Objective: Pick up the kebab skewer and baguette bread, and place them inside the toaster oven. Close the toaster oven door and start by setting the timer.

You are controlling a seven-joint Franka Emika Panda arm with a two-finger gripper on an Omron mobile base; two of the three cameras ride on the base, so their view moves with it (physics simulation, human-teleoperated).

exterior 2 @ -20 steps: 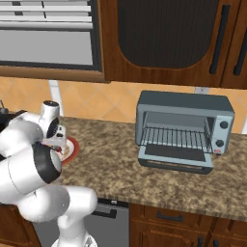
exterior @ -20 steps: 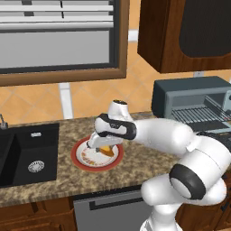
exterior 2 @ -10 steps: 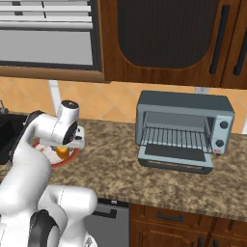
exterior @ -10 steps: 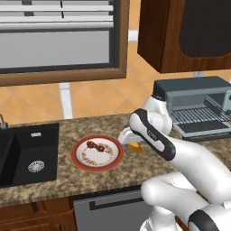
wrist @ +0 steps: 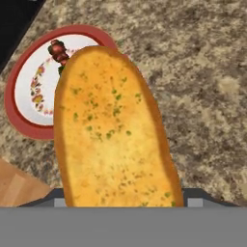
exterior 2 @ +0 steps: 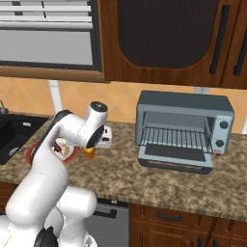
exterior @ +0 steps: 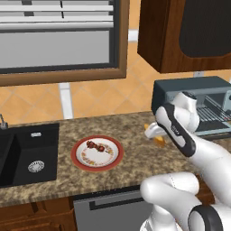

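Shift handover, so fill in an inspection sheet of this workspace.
Surface: speckled stone counter.
Job's things: baguette bread held above the counter; kebab skewer on the red-rimmed plate; toaster oven with its door down, wire rack bare.
Clutter: nothing seen.
Gripper: gripper closed on the bread, between plate and oven.
Cables: nothing seen.
Surroundings: black sink, window, dark wooden cabinets.

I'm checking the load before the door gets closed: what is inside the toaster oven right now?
Inside the toaster oven, a bare wire rack shows, with nothing on it. The oven's left inner wall is hidden by its frame.
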